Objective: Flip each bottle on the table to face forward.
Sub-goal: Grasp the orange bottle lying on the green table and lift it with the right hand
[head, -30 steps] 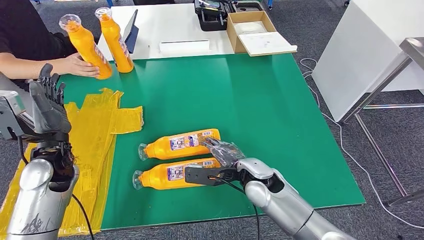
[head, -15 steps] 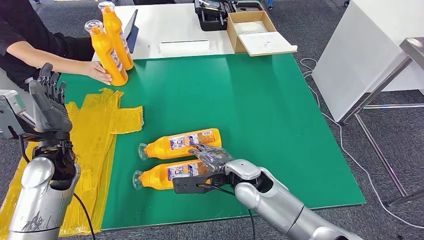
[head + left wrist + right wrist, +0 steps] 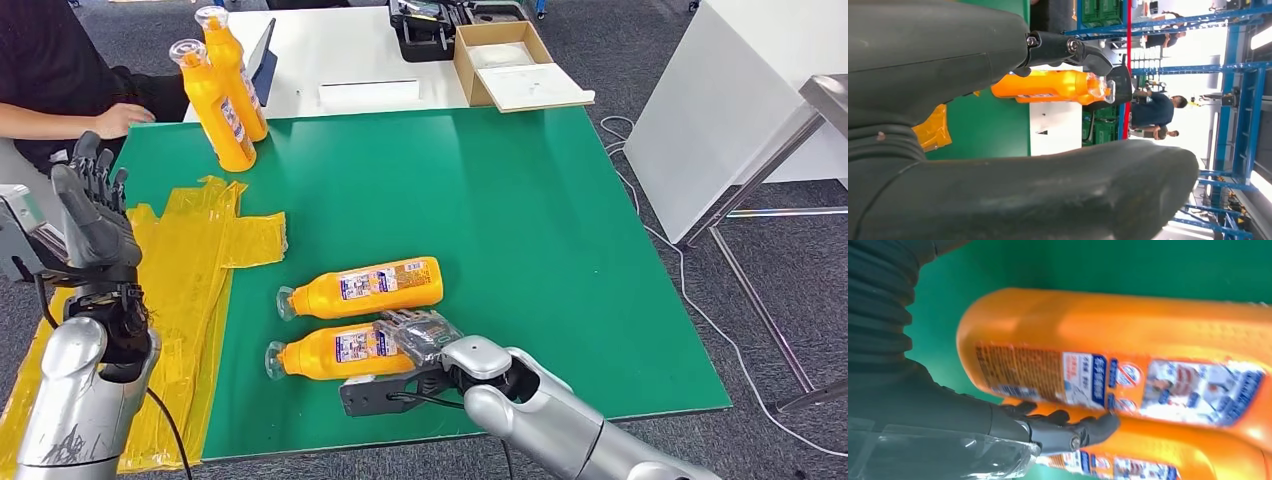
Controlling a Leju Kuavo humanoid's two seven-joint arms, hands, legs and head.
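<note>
on the green table (image 3: pixel 520 200), two lying bottles (image 3: pixel 360 287), two upright bottles (image 3: pixel 215 108); right hand (image 3: pixel 420 335) fingertips touching one, grasp unclear

Head view high, looking down; right wrist close on lying bottles (image 3: pixel 1128 355).

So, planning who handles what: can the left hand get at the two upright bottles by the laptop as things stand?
Probably yes: the raised, open left hand has bare green mat between it and the upright bottles, though a person's hand rests nearby.
</note>
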